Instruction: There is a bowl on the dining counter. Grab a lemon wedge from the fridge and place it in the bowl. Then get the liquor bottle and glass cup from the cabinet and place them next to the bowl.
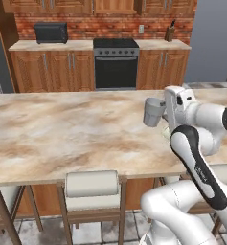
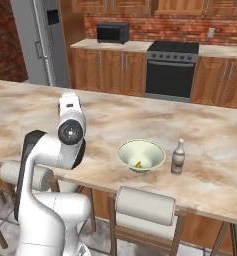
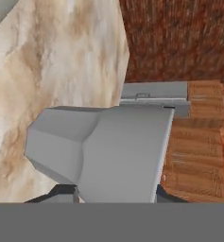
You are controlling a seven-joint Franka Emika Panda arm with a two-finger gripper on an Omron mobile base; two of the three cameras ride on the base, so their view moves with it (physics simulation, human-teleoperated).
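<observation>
Pincer (image 1: 159,114) clamped on grey faceted glass cup (image 1: 153,111) above marbled dining counter (image 1: 62,134). Risk, judged: lowering carelessly could knock pale ceramic bowl (image 2: 141,154) or small liquor bottle (image 2: 178,157).

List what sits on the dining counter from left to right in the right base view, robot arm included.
Robot arm → bowl with a lemon wedge inside → liquor bottle.
</observation>
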